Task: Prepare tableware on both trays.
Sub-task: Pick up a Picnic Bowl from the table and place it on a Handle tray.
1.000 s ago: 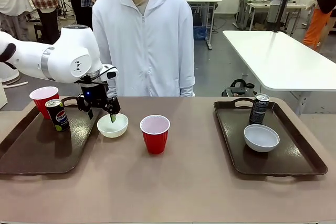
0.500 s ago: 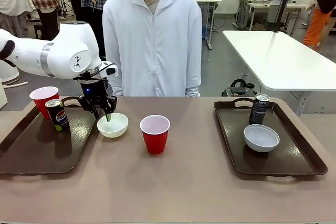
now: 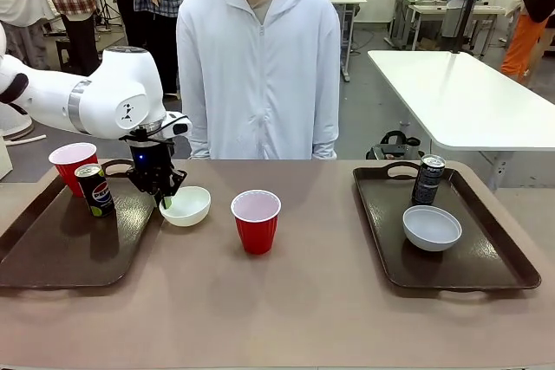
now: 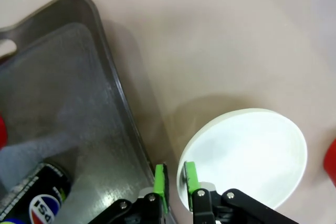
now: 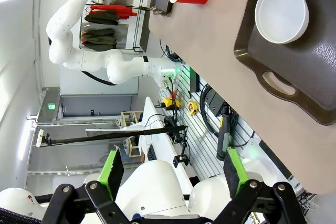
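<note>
Just beside the right rim of the left tray (image 3: 52, 253), on the bare table (image 3: 303, 301), sits the white bowl (image 3: 186, 205), and it is the piece being grasped. The left gripper (image 3: 163, 198) stands over its tray-side edge with the jaws drawn nearly together, one green pad inside the wall and one outside, still closing on the rim as far as the left wrist view shows. That tray carries a red cup (image 3: 72, 165) and a dark can (image 3: 94, 190) at its far end, so the bowl would complete its set. I judge the step to be the pickup of this bowl. The next move calls for a gentle lift that clears the raised rim, a short carry toward the robot's left, and a level set-down on open tray floor away from the can. A thin rim pinch may let the bowl tip. Farther out, a second red cup (image 3: 256, 220) waits mid-table, well apart from the right tray (image 3: 460, 275), which holds a second can (image 3: 427, 179) and a second bowl (image 3: 432, 227) but no cup. The right gripper (image 5: 173, 174) hangs with its fingers wide apart, holding nothing
</note>
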